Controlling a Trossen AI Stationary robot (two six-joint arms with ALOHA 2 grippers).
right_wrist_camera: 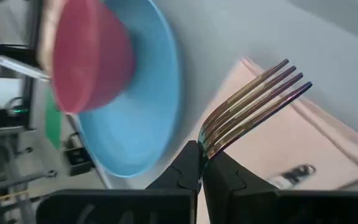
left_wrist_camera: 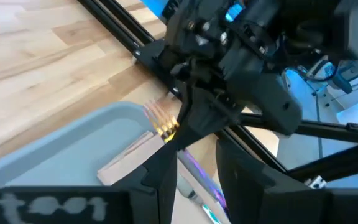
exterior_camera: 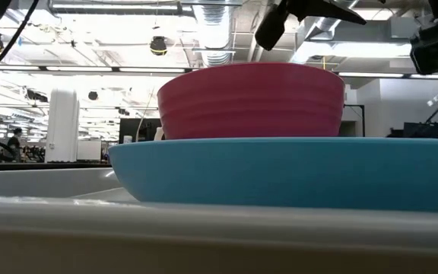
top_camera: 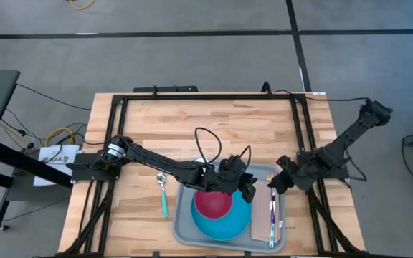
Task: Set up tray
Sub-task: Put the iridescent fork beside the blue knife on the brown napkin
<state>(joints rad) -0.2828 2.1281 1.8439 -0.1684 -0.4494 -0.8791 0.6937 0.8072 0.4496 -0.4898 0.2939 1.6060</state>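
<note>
Pale wood planks make up the table top (top_camera: 214, 122), which is framed by black rails. Far left on it, clear of everything else, lies a small spoon with a teal handle (top_camera: 163, 195). Next comes the large flat light-grey plastic tray (top_camera: 183, 231) with rounded corners and a low rim, sitting at the table's near edge about midway across. On the tray's left part rests a round blue plate (top_camera: 224, 223), and a deep pink ribbed bowl (top_camera: 213, 204) stands on that plate — the low view shows the bowl seated squarely on it. The left gripper (top_camera: 247, 188) hangs over the tray just beside the bowl's rim, its fingers a narrow way apart with nothing between them. On the tray's right part lies a folded pale pink napkin (top_camera: 264, 228) with a purple-handled utensil (top_camera: 272, 212) on it. The right gripper (right_wrist_camera: 199, 165) is clamped on an iridescent metal fork (right_wrist_camera: 253, 107), tines out over the napkin.
</note>
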